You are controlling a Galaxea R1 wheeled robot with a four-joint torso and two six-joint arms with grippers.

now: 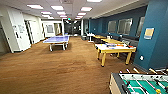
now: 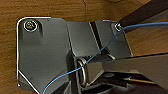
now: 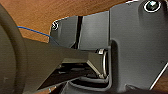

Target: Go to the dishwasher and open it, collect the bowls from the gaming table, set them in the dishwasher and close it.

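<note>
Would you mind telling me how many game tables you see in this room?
3: a blue ping-pong table at centre-left, a yellow-legged, white-topped air-hockey table by the blue wall, and a green-field foosball table nearest, lower right. Others may be hidden.

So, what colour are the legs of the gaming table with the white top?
Yellow. The gaming table shows best in the head view, beside the blue wall.

- Floor: brown wood-look planks throughout the long open room.
- Ceiling: rows of rectangular light panels [image 1: 57,8], lit.
- Right wall [image 1: 155,45]: dark blue, with windows [image 1: 125,25].
- Left wall [image 1: 18,30]: white.
- Furniture: blue ping-pong table [image 1: 57,39] mid-room; foosball table [image 1: 140,83] at near right.
</note>
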